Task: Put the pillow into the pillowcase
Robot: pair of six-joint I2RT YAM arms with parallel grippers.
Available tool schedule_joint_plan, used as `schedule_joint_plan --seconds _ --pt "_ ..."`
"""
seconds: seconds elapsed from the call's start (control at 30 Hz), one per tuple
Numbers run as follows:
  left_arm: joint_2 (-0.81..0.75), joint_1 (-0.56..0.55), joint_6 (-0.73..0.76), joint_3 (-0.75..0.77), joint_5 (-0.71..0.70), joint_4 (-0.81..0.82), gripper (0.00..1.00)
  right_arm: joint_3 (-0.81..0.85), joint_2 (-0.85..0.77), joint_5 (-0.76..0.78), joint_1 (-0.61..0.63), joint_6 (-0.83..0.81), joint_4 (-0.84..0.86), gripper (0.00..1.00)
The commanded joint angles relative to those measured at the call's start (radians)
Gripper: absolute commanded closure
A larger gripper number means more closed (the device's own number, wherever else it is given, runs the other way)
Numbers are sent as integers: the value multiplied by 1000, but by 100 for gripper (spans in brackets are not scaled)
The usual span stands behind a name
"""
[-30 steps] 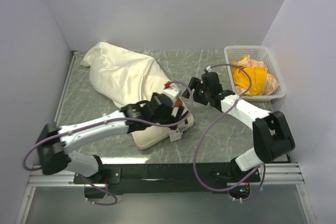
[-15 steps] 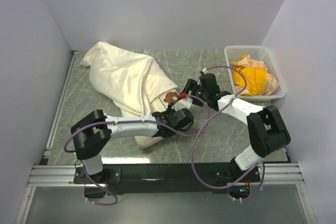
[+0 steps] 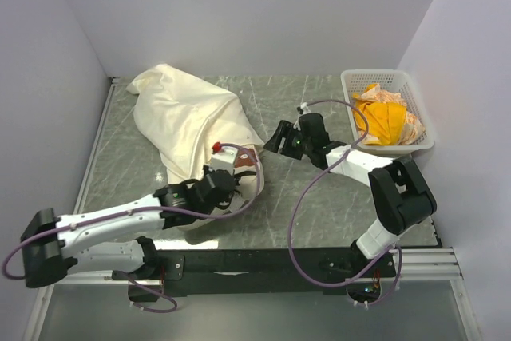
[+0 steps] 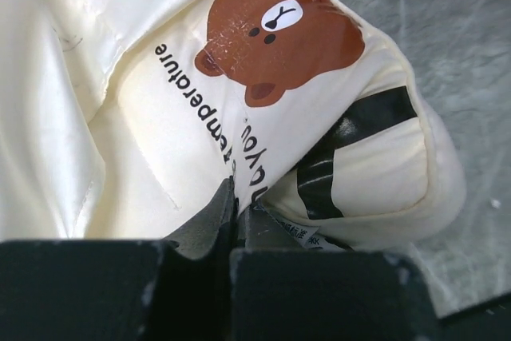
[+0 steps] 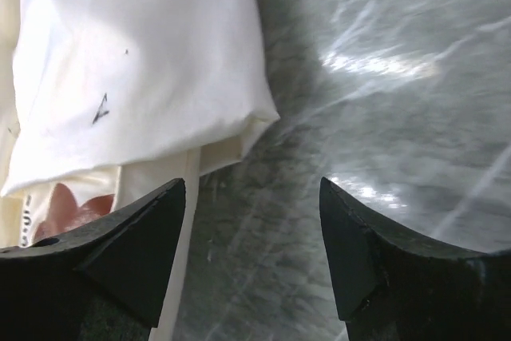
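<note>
left fingers [image 4: 204, 227] pinched together, right fingers [image 5: 128, 261] spread wide, both arms reaching forward.

Thin cream-white cloth pillowcase [image 3: 184, 113] looked smooth, faintly sheeny and wrinkled. Plump padded cream cloth pillow [image 4: 160, 165] was matt and stitched; its brown bear print [image 4: 279, 37] was glossier and scuffed. Grey-green marbled tabletop [image 5: 383, 61] was polished, with glare. White plastic lattice basket [image 3: 399, 148] at the far right corner held matt orange-yellow cloth [image 3: 382, 121]. Black fingers [image 5: 128, 261] of the right gripper [image 5: 251, 197] looked matt and plastic-like.
</note>
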Motion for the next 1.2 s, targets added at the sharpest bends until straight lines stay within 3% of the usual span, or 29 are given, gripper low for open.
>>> schedule_joint_plan --seconds 0.0,0.1,0.53,0.73,0.83,0.87,0.93,1.07,1.17 --pt "-158 12 -52 -21 73 32 99 -38 -33 7 102 -4 120 27" --pt "-210 29 -53 -10 83 -2 99 -64 -53 141 182 6 124 26" --pt "-295 43 -69 111 109 -129 99 -9 91 211 201 42 252 23" --pt "-310 44 -72 169 110 -189 99 92 160 251 212 44 275 29" --pt "-312 47 -76 189 101 -215 99 143 166 292 213 47 257 44" --pt "-307 47 -75 194 96 -211 99 158 163 303 213 49 242 69" --pt "-272 49 -75 212 81 -208 99 210 154 319 213 55 149 96" --pt "-120 99 -84 227 93 -171 99 179 -39 374 215 65 -5 100" --pt "28 206 -113 232 185 -91 99 122 -214 337 218 62 -79 100"
